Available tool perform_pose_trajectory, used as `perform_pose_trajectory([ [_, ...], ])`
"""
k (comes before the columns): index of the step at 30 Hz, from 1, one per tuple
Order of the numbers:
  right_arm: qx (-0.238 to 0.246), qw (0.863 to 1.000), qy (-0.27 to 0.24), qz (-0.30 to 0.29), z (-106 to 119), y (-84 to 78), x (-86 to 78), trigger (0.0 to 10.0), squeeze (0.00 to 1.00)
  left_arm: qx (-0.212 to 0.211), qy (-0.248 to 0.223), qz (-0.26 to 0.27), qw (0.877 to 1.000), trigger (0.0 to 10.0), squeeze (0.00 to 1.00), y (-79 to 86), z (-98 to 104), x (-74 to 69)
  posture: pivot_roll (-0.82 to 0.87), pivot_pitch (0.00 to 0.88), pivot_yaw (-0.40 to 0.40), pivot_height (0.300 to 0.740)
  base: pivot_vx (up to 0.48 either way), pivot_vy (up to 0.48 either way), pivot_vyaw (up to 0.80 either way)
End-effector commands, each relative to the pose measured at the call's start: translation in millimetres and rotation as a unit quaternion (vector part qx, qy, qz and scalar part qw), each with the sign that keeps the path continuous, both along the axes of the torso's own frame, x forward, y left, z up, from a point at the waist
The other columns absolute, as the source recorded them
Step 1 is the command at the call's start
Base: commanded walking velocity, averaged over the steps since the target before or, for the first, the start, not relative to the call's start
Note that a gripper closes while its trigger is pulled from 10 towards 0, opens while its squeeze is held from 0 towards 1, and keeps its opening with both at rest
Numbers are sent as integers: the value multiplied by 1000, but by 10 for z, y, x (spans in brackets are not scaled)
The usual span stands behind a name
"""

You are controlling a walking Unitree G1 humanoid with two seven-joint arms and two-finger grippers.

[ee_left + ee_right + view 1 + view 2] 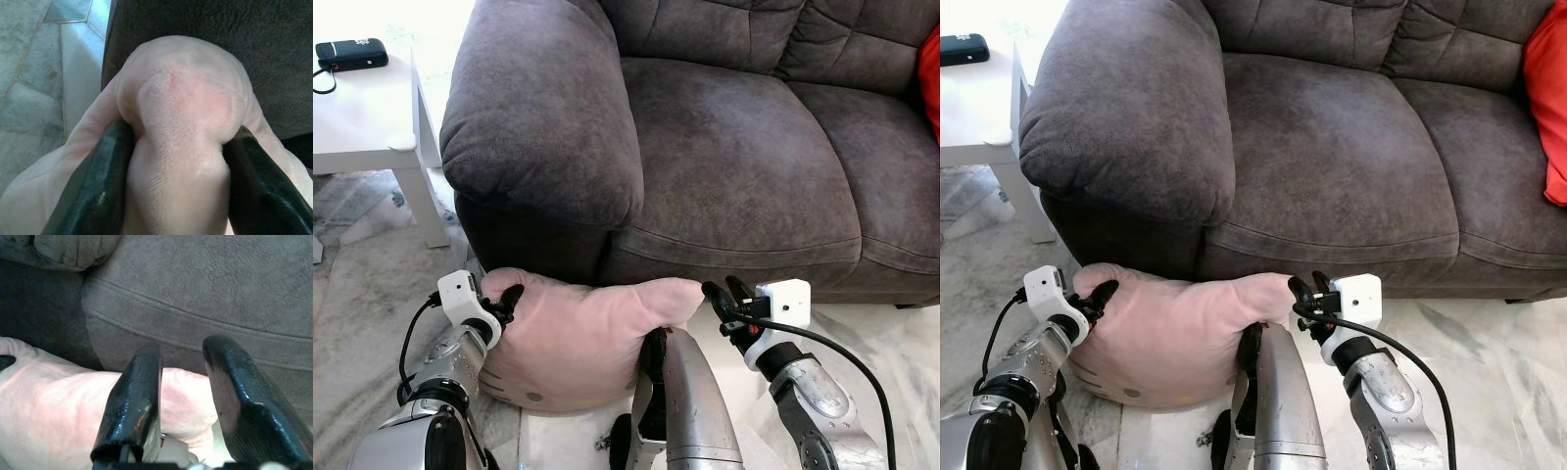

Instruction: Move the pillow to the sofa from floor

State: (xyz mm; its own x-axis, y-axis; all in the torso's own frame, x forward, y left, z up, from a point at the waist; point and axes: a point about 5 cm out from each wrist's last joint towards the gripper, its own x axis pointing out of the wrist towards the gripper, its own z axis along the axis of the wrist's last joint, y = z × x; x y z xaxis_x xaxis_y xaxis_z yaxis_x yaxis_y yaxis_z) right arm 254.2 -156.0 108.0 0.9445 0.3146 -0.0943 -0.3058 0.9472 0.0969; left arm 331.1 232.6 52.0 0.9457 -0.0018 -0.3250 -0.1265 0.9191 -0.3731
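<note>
Pink plush is filling the near ground: the pillow (573, 343) is lying on the pale marbled floor (352, 294), pressed up against the front of the sofa (705, 147), just below its armrest (543, 108). Between the two arms, a silver part of the robot's body (690, 401) is rising in front of the pillow and covering its lower right edge.

The left pincer (509, 299) is reaching in from the left with its wrist bent inward, and its two fingers (93, 186) are squeezing a bunched corner of the pillow between them, closed tight on the fabric. The right pincer (724, 294) is reaching in from the right at about the same height, pointing toward the pillow's right corner; its fingers (132, 401) are standing apart with a clear gap and nothing between them, the corner lying just beyond their tips.

Behind the pillow, the sofa's dark grey seat cushions are lying bare, and the bulky armrest is overhanging the spot where the pillow is resting. A red cushion (1547, 108) is sitting at the far right end of the sofa. Farther left, a white counter (372, 113) is standing beside the armrest, carrying a black case (352, 54) near its back edge.
</note>
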Motion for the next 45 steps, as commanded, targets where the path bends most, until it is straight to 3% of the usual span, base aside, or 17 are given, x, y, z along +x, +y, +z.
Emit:
perform_pose_trajectory([
  [1,-3,1000,9,-10,-38,-49,-16,10000,0,-11,23,-3,1000,0,0,-51,-116,-66,-105,193,-273,427,0,0,0],
  [18,10,1000,9,-15,-85,44,19,10000,0,13,-1,-4,1000,0,0,-34,-74,-60,-62,188,-231,427,0,0,0],
  [24,18,1000,8,-21,-120,91,65,10000,0,37,-30,-19,999,0,0,-56,-29,-62,-35,169,-205,427,0,0,0],
  [28,27,999,7,-28,-162,138,115,10000,0,86,-64,-13,994,0,0,-75,5,-127,2,141,-176,427,0,0,0],
  [29,30,999,7,-29,-184,163,135,10000,0,93,-79,-7,992,10000,0,-99,26,-155,12,129,-166,427,0,0,0],
  [36,39,999,6,-37,-261,235,222,10000,0,116,-131,1,985,10000,0,-199,130,-290,46,70,-127,427,0,0,0],
  [45,40,998,8,-51,-363,241,309,10000,0,142,-129,28,981,10000,0,-142,180,-295,63,6,-97,427,0,0,0],
])
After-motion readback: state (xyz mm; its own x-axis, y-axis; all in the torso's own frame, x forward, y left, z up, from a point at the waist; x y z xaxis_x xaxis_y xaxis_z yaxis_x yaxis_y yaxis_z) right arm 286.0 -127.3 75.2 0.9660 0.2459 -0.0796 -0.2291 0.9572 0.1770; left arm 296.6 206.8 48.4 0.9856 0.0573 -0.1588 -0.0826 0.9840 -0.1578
